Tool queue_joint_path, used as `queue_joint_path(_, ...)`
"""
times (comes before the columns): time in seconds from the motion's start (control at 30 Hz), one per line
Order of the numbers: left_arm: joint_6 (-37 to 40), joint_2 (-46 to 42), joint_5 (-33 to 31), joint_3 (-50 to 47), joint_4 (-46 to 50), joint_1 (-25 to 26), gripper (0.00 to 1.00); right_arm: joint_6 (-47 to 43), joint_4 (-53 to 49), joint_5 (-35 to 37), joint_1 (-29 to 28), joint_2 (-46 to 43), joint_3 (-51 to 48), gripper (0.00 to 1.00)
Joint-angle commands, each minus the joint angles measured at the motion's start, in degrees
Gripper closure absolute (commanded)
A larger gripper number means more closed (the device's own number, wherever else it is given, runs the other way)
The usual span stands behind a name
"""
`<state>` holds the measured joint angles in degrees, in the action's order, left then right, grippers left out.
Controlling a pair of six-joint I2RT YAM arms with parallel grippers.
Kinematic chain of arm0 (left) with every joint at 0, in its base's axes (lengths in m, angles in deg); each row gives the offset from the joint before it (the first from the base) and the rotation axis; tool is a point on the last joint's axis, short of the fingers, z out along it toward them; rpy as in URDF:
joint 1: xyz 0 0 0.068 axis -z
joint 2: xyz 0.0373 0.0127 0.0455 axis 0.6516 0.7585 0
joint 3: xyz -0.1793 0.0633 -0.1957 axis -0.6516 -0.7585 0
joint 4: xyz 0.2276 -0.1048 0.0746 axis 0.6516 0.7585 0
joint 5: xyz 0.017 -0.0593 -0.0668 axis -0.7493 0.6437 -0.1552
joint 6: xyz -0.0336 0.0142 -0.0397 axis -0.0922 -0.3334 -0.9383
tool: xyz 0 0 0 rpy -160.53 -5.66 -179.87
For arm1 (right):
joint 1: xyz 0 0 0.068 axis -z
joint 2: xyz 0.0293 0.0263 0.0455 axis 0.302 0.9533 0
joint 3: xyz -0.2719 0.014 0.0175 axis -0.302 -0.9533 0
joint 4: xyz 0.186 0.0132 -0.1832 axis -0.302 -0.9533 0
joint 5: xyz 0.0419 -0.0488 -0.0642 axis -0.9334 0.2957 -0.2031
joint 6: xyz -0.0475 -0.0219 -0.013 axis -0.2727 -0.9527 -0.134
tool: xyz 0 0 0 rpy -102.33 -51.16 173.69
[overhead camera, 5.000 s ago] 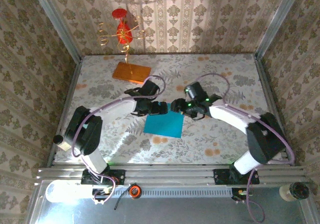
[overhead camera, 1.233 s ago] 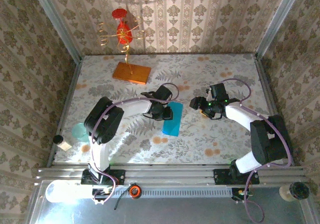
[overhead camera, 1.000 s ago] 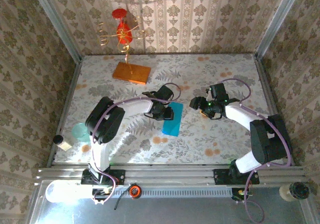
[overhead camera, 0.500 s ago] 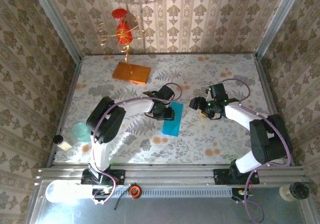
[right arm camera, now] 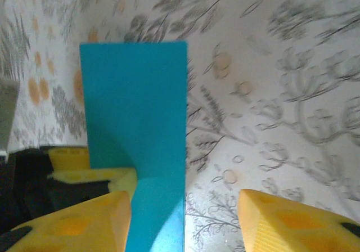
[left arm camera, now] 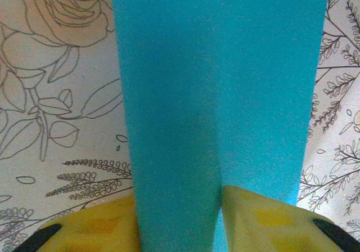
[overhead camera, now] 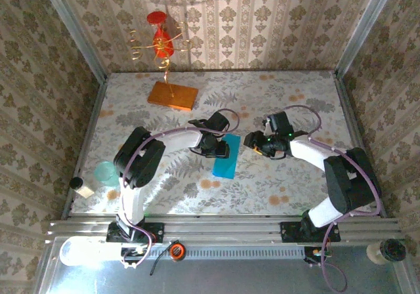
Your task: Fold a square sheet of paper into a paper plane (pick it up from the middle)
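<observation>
Two grippers: both sit low over the table, one at each long side of the sheet of paper.
Sheet of paper: it lies flat near the middle of the table as a narrow blue strip, with the left arm's fingers on it.
Change in the paper: five seconds back it was close to square; now it is about half as wide, with two straight long edges.
Meaning for the task: the first lengthwise fold looks done. There is no pointed nose and no wings yet, so I judge the plane to be at an early stage.
Left gripper: the jaws are narrow and the fingertips rest on the strip, with blue showing in the gap. This looks like pressing the crease rather than pinching, though I cannot be sure. It has hardly moved in the last second.
Right gripper: the jaws are apart with nothing held, and narrower than a second ago. It has slid in towards the strip, whose right edge now lies between its fingers in the wrist view.
Cup: a teal cup stands near the table's left edge, beside the left arm. What is in it cannot be made out.
Orange slab and wire ornament: both are at the back left, well apart from the paper.
</observation>
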<state>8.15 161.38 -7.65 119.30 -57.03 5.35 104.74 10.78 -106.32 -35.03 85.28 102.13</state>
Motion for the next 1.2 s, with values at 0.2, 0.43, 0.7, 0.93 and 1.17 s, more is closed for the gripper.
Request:
queue_joint_path(0.2, 2.5, 6.1, -1.5, -2.2, 2.5, 0.4, 0.60, 4.2, 4.5, -3.8, -4.9, 4.8, -0.1, 0.61)
queue_joint_path(0.43, 3.0, 6.4, -1.1, -2.3, 2.2, 0.4, 0.60, 4.8, 4.7, -4.2, -6.4, 7.7, 1.7, 0.73)
queue_joint_path(0.7, 3.2, 6.8, -0.9, -2.0, 2.2, 0.4, 0.60, 5.3, 5.2, -4.9, -7.5, 10.5, 3.3, 0.81)
queue_joint_path(0.93, 3.1, 6.9, -0.9, -2.1, 2.2, 0.4, 0.60, 5.3, 5.9, -6.0, -7.7, 12.6, 3.9, 0.87)
queue_joint_path(1.17, 2.7, 6.5, -1.1, -2.6, 2.2, 0.3, 0.60, 3.2, 4.2, -5.8, -7.7, 14.9, 3.3, 0.89)
